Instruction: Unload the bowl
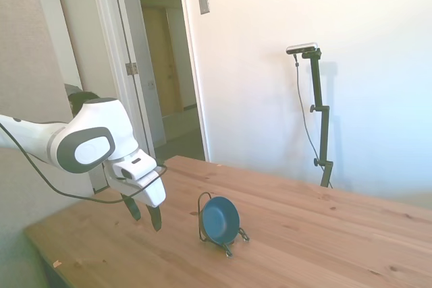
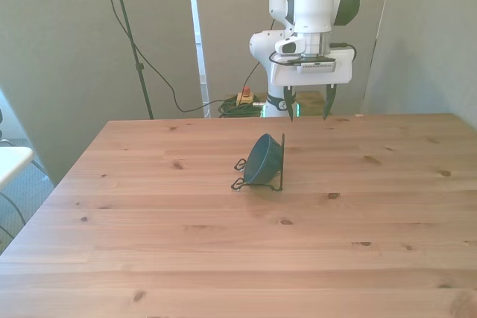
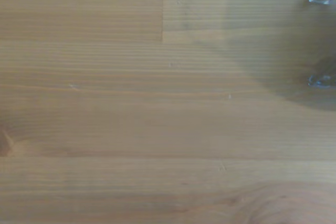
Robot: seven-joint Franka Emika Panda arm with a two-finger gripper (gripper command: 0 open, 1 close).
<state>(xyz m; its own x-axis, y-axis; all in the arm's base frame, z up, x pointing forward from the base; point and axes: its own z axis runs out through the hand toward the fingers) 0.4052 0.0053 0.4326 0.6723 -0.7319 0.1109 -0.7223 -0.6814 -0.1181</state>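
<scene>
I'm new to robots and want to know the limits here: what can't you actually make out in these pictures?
- Bowl inside: front view shows only part of it; the side view shows it.
- Rack behind the bowl: mostly hidden in the side view.
- Wrist view: bare table, only blurred rack feet at the edge; no bowl.
- Arm's base: cut off in the side view.

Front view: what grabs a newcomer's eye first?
The dark teal bowl standing on edge in a thin black wire rack, alone near the middle of the wooden table. Behind it, near the far edge, the white arm's tool hangs open above the wood, apart from the bowl.
</scene>
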